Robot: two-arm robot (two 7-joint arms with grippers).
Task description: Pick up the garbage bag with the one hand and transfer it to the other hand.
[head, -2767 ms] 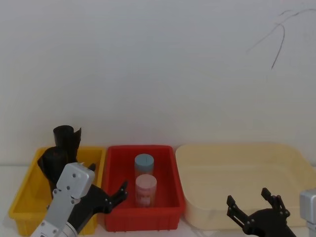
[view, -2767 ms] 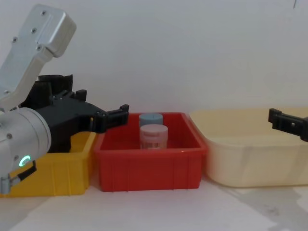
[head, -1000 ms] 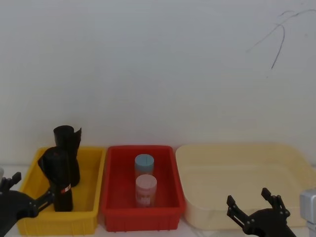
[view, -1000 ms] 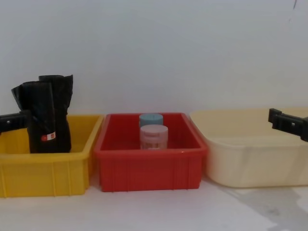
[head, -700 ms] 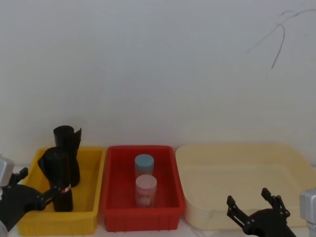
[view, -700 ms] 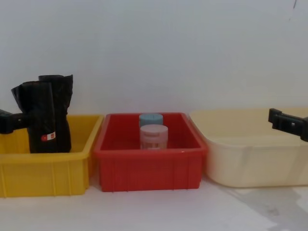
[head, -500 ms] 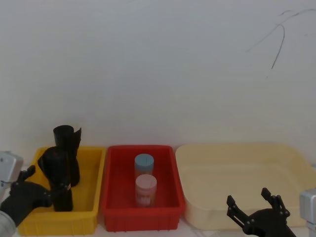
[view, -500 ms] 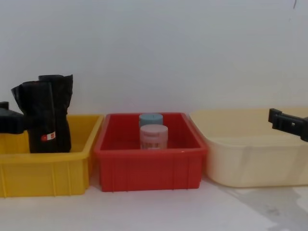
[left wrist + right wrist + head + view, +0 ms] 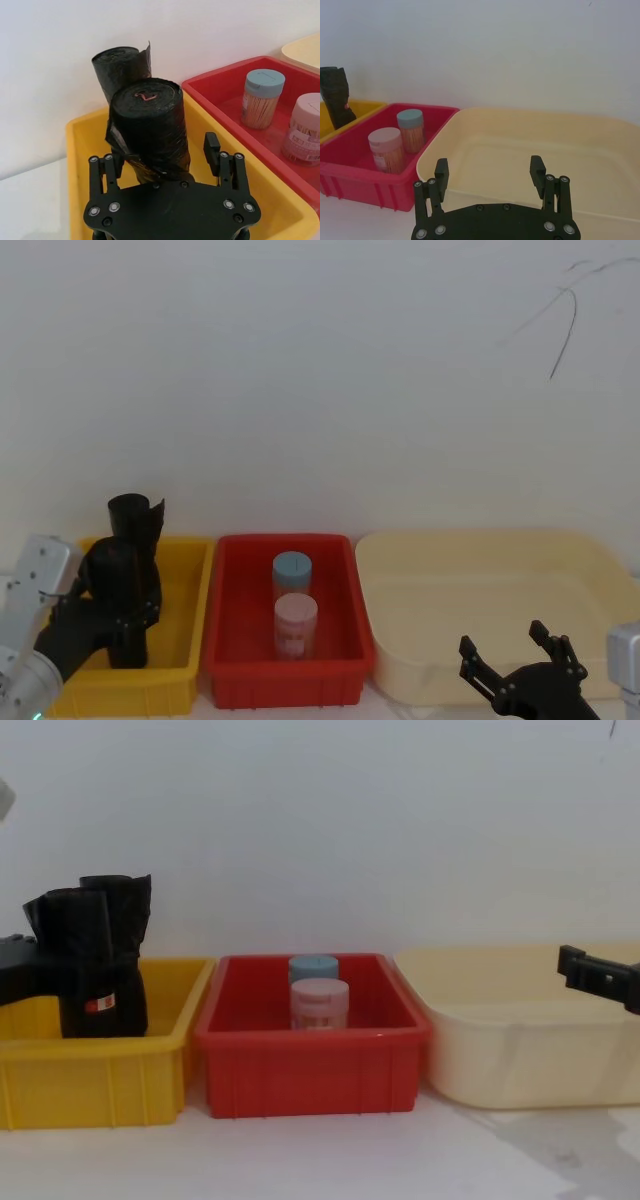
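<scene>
I count 3 bins; pink jar (image 9: pixel 318 1007) plus blue jar (image 9: pixel 313 965) in red bin (image 9: pixel 310 1075); 2 black rolls upright in yellow bin (image 9: pixel 100 1080): garbage bag (image 9: pixel 150 125) between left gripper's (image 9: pixel 163 150) wide jaws, plain roll (image 9: pixel 120 65) behind; right gripper (image 9: pixel 489 172) spread wide before cream bin (image 9: pixel 520 1060)

The left gripper (image 9: pixel 164 152) was by the red bin (image 9: pixel 283 539). It pulled away, then came back from 9 o'clock. Now its fingers sit on both sides of the garbage bag (image 9: pixel 147 120).

Plain matte white wall (image 9: pixel 320 370) across the full rear, thin dark curved line mark (image 9: pixel 573 320) at its upper right, flat white tabletop (image 9: pixel 330 1160) below, faint grey scuffs (image 9: pixel 560 1156) on its right part, even diffuse lighting.
</scene>
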